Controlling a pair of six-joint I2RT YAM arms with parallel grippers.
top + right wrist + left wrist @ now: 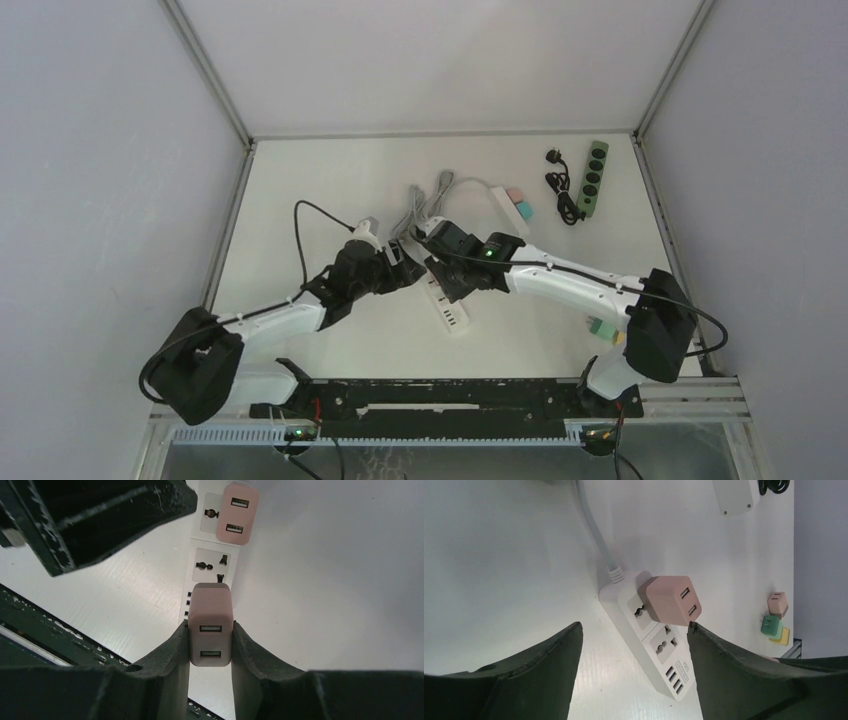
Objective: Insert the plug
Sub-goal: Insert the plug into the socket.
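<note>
Partly complete: held adapter not inserted

Right gripper clamps a pink USB adapter over the white power strip, near end; middle socket vacant. A seated adapter fills the far socket. Left gripper gapes, empty.

Right tool has both dark fingers clamped on the sides of a pink rounded plastic charger plug, twin USB ports facing us. Beyond it, a white plastic power strip lies on the white counter. One universal socket is bare, and a second pink charger block sits in the far socket. A black angular housing looms upper left.
</note>
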